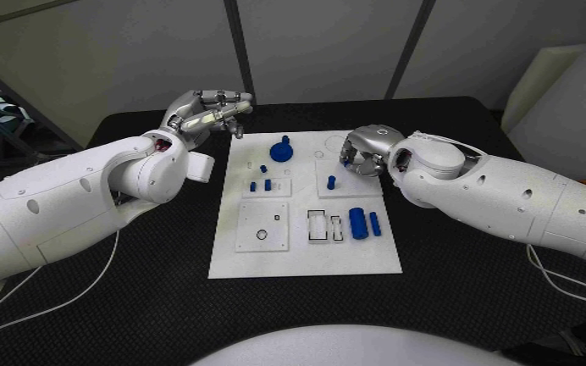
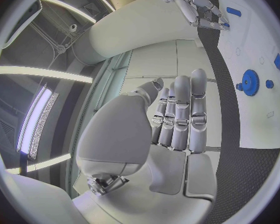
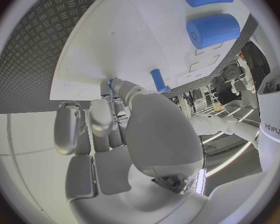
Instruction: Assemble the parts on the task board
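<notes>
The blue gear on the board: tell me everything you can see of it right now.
The blue gear is a round, toothed disc of plastic-looking material with a small knob at its far edge. It lies flat near the far edge of the white board, between the two arms. Nothing touches it: the left robot hand hovers off the board's far left corner, fingers straight and together, holding nothing.

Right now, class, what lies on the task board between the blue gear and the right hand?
In the head view, only bare white task board, with a faint circular outline, lies between the blue gear and the right hand.
</notes>
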Motion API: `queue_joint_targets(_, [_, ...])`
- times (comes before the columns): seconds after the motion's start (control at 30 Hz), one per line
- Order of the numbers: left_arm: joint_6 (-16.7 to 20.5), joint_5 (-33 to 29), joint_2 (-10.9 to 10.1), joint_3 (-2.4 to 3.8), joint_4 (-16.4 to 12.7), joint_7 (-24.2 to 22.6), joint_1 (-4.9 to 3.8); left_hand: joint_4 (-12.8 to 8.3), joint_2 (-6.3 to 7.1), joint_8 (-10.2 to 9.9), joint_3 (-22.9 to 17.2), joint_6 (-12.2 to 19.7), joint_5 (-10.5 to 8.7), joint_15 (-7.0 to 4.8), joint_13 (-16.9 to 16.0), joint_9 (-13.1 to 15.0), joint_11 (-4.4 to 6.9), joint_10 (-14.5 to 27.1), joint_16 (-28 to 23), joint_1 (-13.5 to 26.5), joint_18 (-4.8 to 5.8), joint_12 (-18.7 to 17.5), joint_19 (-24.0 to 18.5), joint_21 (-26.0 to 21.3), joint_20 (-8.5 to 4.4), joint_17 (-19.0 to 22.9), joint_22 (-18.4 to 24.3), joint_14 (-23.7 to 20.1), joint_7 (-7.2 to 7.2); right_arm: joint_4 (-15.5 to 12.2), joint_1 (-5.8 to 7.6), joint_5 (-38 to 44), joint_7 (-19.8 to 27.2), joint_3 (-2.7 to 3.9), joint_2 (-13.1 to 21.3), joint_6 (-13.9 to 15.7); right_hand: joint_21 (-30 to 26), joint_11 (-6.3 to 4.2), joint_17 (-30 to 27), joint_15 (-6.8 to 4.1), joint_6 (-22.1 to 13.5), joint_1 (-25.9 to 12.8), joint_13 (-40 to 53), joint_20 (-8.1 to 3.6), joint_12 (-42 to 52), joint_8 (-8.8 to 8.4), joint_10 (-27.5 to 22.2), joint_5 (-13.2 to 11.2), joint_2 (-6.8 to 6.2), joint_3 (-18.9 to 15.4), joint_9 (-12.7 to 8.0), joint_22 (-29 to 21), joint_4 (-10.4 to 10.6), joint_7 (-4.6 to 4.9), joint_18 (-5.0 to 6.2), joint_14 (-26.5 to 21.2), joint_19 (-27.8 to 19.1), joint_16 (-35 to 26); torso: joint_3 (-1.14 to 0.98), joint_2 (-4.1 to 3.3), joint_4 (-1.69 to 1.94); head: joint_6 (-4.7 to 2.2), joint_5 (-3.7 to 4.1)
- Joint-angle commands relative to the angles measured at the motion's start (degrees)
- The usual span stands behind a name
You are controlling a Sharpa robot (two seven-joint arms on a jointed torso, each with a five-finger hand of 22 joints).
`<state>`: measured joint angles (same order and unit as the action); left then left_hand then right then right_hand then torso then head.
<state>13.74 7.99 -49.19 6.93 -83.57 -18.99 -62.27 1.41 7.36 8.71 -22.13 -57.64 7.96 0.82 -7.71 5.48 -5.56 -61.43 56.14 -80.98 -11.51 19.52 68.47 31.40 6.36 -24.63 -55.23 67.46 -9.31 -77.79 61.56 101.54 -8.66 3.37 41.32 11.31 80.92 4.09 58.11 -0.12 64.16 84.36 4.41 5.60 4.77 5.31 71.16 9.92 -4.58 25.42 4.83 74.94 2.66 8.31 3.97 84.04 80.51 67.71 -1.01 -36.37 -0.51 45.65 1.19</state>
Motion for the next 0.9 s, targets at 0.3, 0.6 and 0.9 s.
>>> queue_joint_targets(0.3, [-0.3, -0.3, 0.1, 0.04, 0.4, -0.7, -0.07, -0.1, -0.27, 0.3, 0.2, 0.2, -0.24, 0.02, -0.1, -0.1, 0.10, 0.4, -0.3, 0.0, 1.07, 0.3, -0.4, -0.4, -0.02, 0.1, 0.1, -0.5, -0.28, -4.0, 0.06, 1.3, -0.8, 0.08, 2.2, 5.4, 0.6, 0.02, 0.2, -0.50, 0.7, 0.0, 0.0, 0.00, -0.2, 0.17, 0.8, 0.5, -0.03, 0.4, 0.1, 2.9, -0.5, 0.03, -0.93, 1.7, 0.6, 0.6, 0.05, 0.00, -0.06, -0.12, 0.28])
queue_joint_targets(0.6, [-0.3, -0.3, 0.1, 0.04, 0.6, -0.7, -0.06, -0.2, -0.23, 0.3, 0.2, 0.2, -0.24, 0.03, -0.1, -0.1, 0.08, 0.5, -0.3, 0.0, 1.06, 0.3, -0.4, -0.5, -0.02, 0.1, 0.1, -0.6, -0.31, -9.4, 0.10, 1.3, -1.3, 0.18, 4.9, 8.2, 0.8, 0.01, 0.3, -0.49, 0.7, -0.2, 0.0, 0.02, -0.2, 0.15, 0.8, 0.4, -0.20, 0.4, 0.1, 3.1, -0.5, 0.02, -0.98, 1.7, 0.7, 0.8, 0.07, 0.04, -0.09, -0.36, 0.13])
queue_joint_targets(0.9, [-0.3, -0.3, 0.2, 0.04, 0.7, -0.5, -0.05, -0.2, -0.19, 0.3, 0.3, 0.3, -0.25, 0.06, -0.1, -0.1, 0.02, 0.6, -0.4, 0.0, 1.06, 0.4, -0.4, -0.6, -0.01, 0.2, 0.2, -0.6, -0.38, -16.6, 0.12, 0.6, -1.4, 0.30, 5.6, 10.1, 1.1, 0.00, 0.5, -0.49, 0.8, -0.3, 0.0, 0.02, -0.3, 0.14, 0.9, 0.4, -0.28, 0.4, 0.1, 3.5, -0.6, 0.00, -1.08, 1.8, 1.0, 1.0, 0.12, -0.07, 0.05, -0.38, -0.97])
